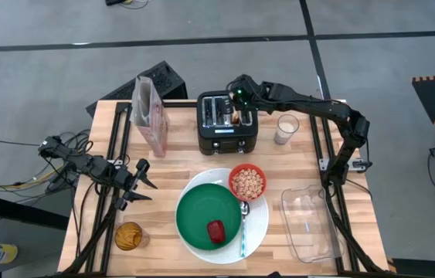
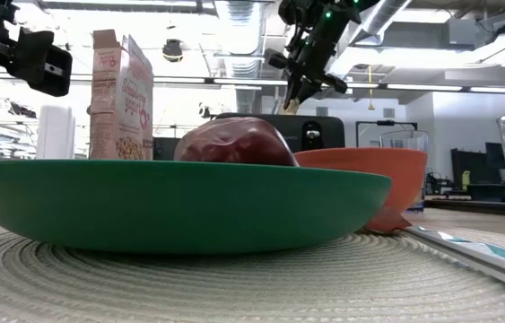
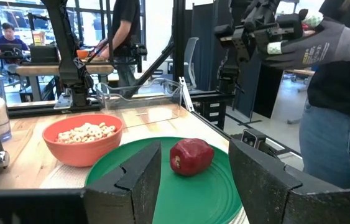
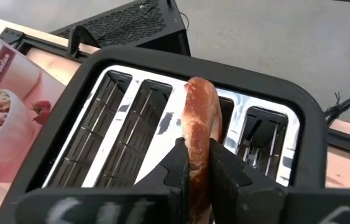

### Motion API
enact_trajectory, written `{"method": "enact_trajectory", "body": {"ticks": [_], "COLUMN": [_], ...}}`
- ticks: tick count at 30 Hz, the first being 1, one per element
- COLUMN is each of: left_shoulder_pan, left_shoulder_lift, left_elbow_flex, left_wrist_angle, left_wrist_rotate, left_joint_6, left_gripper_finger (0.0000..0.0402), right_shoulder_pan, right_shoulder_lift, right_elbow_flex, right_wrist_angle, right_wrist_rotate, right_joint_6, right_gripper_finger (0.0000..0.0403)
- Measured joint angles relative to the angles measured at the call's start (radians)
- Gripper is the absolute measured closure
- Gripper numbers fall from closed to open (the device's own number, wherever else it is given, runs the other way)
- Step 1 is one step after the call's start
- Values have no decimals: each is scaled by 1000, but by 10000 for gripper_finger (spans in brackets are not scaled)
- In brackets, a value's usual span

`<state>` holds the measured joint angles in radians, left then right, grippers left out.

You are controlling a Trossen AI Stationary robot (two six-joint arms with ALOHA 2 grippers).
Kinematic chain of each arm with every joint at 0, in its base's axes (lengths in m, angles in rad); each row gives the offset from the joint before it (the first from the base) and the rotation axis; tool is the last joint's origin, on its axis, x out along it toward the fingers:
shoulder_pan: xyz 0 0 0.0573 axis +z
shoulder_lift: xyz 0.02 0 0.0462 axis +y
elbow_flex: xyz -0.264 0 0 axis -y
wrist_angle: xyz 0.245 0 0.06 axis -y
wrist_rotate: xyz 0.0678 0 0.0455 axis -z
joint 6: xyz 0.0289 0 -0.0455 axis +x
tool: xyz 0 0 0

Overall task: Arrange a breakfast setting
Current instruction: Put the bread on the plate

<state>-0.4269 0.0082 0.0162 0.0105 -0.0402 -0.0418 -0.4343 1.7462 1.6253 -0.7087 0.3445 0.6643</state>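
Note:
A toasted bagel (image 4: 198, 118) stands on edge over the slots of the black toaster (image 1: 229, 127) at the table's far middle, with my right gripper (image 4: 194, 152) shut on it. Near the front, a green plate (image 1: 202, 208) carrying a small red food piece (image 1: 215, 230) lies on a large white plate (image 1: 261, 222). A red bowl (image 1: 246, 183) of cereal rests on the white plate's far rim, and a teal-handled spoon (image 1: 242, 232) lies on its right side. My left gripper (image 1: 146, 182) waits open at the table's left, pointing toward the plates. My right gripper pinches the bagel's two flat faces (image 4: 197, 138) between its two fingers, near the end closer to the wrist. The fingers come slanting down from above. The bagel stands upright on edge over a toaster slot (image 4: 224, 118); whether its lower rim is clear of the slot is hidden.
A cereal box (image 1: 149, 114) stands left of the toaster and a glass of milk (image 1: 285, 128) right of it. A clear plastic tray (image 1: 312, 222) lies at the front right, a glass of brown drink (image 1: 129, 236) at the front left. A person's gloved hand (image 3: 314, 43) shows beyond the table.

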Motion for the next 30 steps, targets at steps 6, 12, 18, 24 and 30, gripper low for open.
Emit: {"method": "enact_trajectory", "body": {"ticks": [6,12,18,24,30], "left_shoulder_pan": [0,0,0,0,0], "left_shoulder_lift": [0,0,0,0,0], "left_elbow_flex": [0,0,0,0,0], "left_wrist_angle": [0,0,0,0,0], "left_wrist_rotate": [0,0,0,0,0], "left_joint_6": [0,0,0,0,0], "left_gripper_finger": [226,226,226,226,226], "right_shoulder_pan": [11,23,31,42,39], "right_shoulder_lift": [0,7,62,91,92], "right_elbow_flex": [0,1,1,1,1], "right_wrist_angle": [-20,-34,-42,-47,-26], "right_wrist_rotate": [18,30,30,17,12], "right_joint_6": [7,43,84,114,139], "right_gripper_finger": [341,341,341,341,341]}}
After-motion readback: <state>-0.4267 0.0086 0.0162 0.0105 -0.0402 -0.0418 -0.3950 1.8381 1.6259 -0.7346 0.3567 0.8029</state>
